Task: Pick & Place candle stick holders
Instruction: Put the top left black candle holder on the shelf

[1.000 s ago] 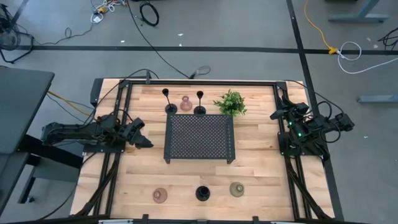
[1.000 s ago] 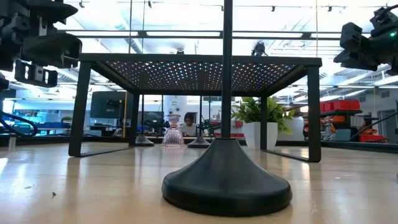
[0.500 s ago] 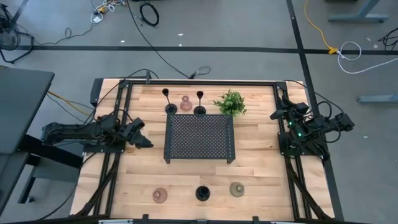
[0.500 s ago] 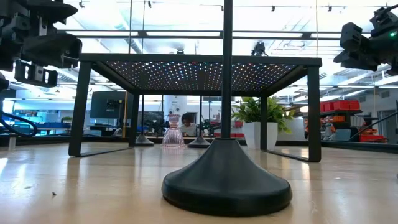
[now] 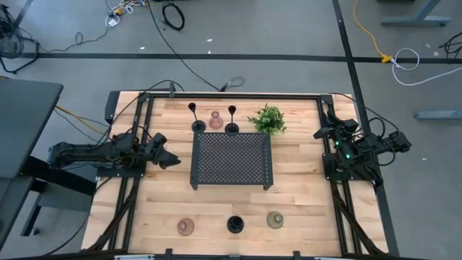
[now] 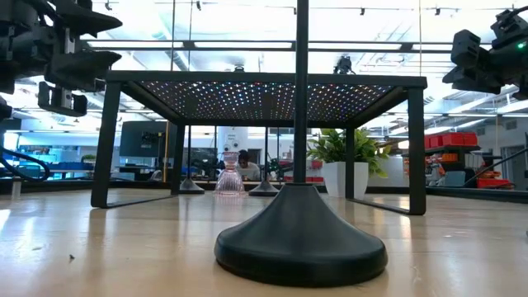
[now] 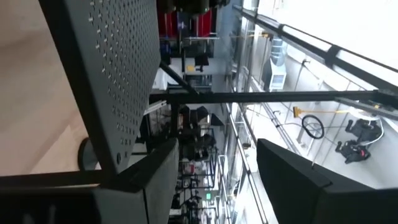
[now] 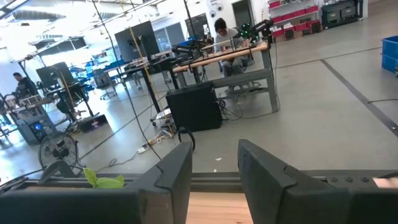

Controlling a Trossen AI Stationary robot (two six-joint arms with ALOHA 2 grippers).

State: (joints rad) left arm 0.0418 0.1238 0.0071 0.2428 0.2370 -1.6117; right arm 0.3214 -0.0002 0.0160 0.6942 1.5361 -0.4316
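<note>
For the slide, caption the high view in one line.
Six candle holders flank a black tray; left gripper open beside it, right gripper parked at the table edge.

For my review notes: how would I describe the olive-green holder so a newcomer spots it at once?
Start at the black perforated tray in the middle of the table. Three holders stand in a row near the table's front edge; the olive-green holder is the one at the right arm's end. Its neighbours are black and pinkish.

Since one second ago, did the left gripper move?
Yes. The left gripper has shifted slightly toward the tray, which has stayed put; it hangs beside it.
</note>
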